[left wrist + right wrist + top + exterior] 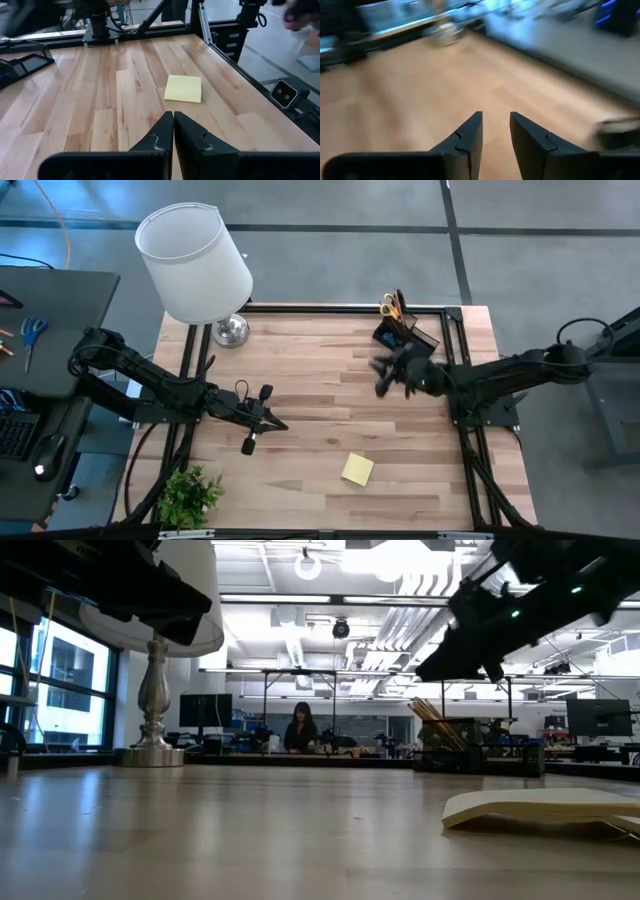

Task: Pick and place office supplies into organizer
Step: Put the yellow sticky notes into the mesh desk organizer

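The black organizer [406, 333] stands at the table's far right, with yellow-handled scissors [390, 306] and pencils upright in it; the low view shows it [452, 746] in the distance. A yellow sticky-note pad [357, 469] lies flat on the wood toward the near edge, also seen in the left wrist view [183, 88] and the low view [545, 808]. My right gripper [496, 117] [384, 376] is open with nothing between its fingers, above the table just near-side of the organizer. My left gripper [173, 120] is shut and empty, above the table's left half [282, 426].
A white lamp [195, 262] stands at the far left corner on its metal base [153, 712]. A small green plant [189, 496] sits at the near left corner. A black frame [452, 350] borders the table. A side desk [40, 330] with blue-handled scissors stands to the left.
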Motion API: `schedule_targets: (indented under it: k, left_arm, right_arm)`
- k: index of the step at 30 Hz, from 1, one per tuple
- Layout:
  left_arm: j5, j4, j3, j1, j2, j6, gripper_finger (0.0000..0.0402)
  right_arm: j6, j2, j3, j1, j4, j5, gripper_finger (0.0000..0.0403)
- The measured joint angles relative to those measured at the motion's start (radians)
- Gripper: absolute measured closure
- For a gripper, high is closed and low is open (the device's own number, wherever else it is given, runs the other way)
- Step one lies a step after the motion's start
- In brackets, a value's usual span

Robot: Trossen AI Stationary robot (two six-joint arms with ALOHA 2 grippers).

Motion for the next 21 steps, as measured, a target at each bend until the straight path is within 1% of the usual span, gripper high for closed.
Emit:
schedule_targets:
  k: [2,6,8,10,13,14,17,21]
  left_arm:
    - [0.000,0.000,0.000,0.000,0.000,-0.006,0.0396]
    - [0.000,0.006,0.000,0.000,0.000,-0.027,0.0396]
    - [0.000,0.018,0.000,0.000,0.000,-0.041,0.0396]
    - [0.000,0.023,0.000,0.000,0.000,-0.048,0.0396]
    - [0.000,0.015,0.000,0.000,0.000,-0.051,0.0396]
    - [0.000,0.011,0.000,0.000,0.000,-0.051,0.0396]
    - [0.000,-0.001,0.000,0.000,0.000,-0.064,0.0396]
    - [0.002,-0.021,0.000,0.000,0.000,-0.078,0.0396]
  right_arm:
    - [0.090,0.005,0.000,0.082,-0.025,-0.035,0.0309]
    - [0.290,0.037,0.000,0.213,-0.054,-0.198,0.0309]
    - [0.368,0.063,0.000,0.277,-0.049,-0.247,0.0309]
    - [0.428,0.098,0.000,0.341,-0.037,-0.229,0.0309]
    - [0.482,0.173,0.002,0.415,0.002,-0.151,0.0309]
    - [0.503,0.201,0.002,0.431,0.012,-0.144,0.0309]
    - [0.571,0.295,0.029,0.461,0.037,-0.172,0.0309]
    - [0.604,0.443,0.127,0.480,0.029,-0.268,0.0304]
